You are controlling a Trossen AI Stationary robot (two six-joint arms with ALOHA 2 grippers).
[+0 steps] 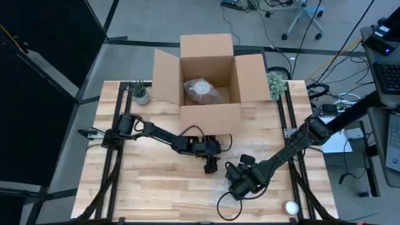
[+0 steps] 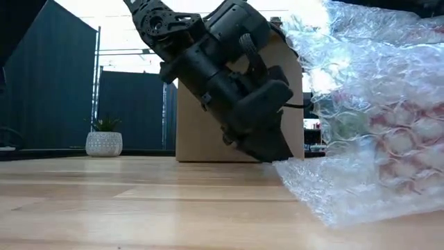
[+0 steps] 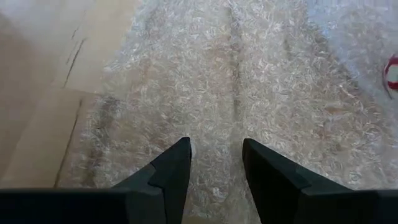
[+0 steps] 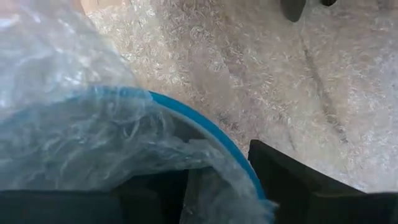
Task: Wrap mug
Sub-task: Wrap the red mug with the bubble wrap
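A sheet of clear bubble wrap (image 3: 249,74) lies on the wooden table (image 1: 156,187). At its near right, the mug (image 2: 388,132) shows red and white through wrap bunched around it. In the right wrist view it has a blue rim (image 4: 205,127). My right gripper (image 1: 240,182) is at that rim, with wrap folded over the mug's mouth. My left gripper (image 3: 216,149) stands open, fingers pointing down over the flat part of the sheet, left of the mug. My right gripper stands open astride the mug's blue rim (image 4: 245,171), with bubble wrap between its fingers. One finger (image 4: 286,177) is outside the wall; the other, veiled by wrap, seems to be inside. My left gripper's fingertips (image 3: 180,155) are at the sheet; I cannot tell whether they touch it.
An open cardboard box (image 1: 209,81) stands at the table's far middle with a wrapped bundle (image 1: 203,89) inside. Small potted plants (image 1: 140,92) (image 1: 277,82) flank it. A white ball (image 1: 291,207) lies near the front right corner.
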